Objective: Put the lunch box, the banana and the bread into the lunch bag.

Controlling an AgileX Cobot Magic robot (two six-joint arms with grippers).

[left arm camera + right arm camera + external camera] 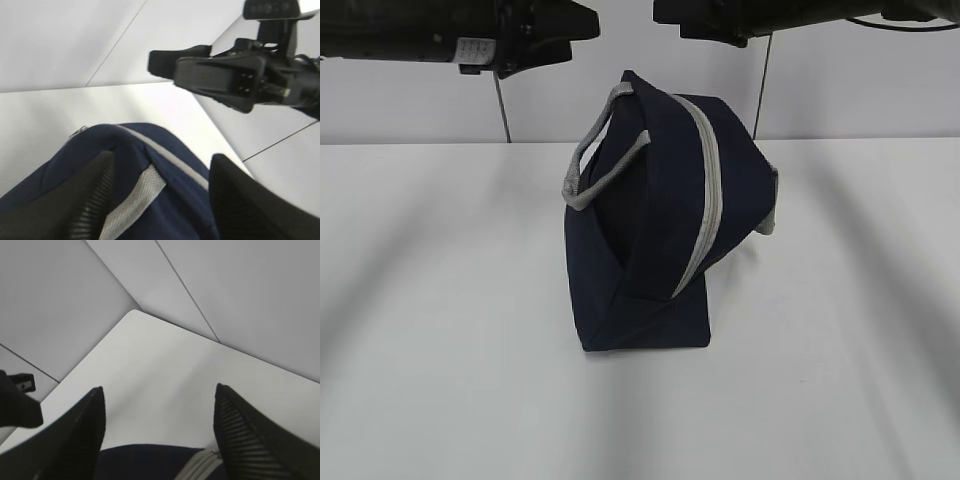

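- The lunch box, banana and bread cannot be seen in any view.
- In the exterior view both arms are cut off by the top edge.
- The left end effector (160, 200) has its fingers spread wide, holding nothing; the navy-blue fabric lunch bag (150, 200) with grey zipper tape lies just below and between them.
- The right end effector (160, 440) is likewise wide and empty, directly above the bag's top (150, 462).
- The bag (640, 250) stands zipped on the white surface (440, 350), beneath both end effectors.
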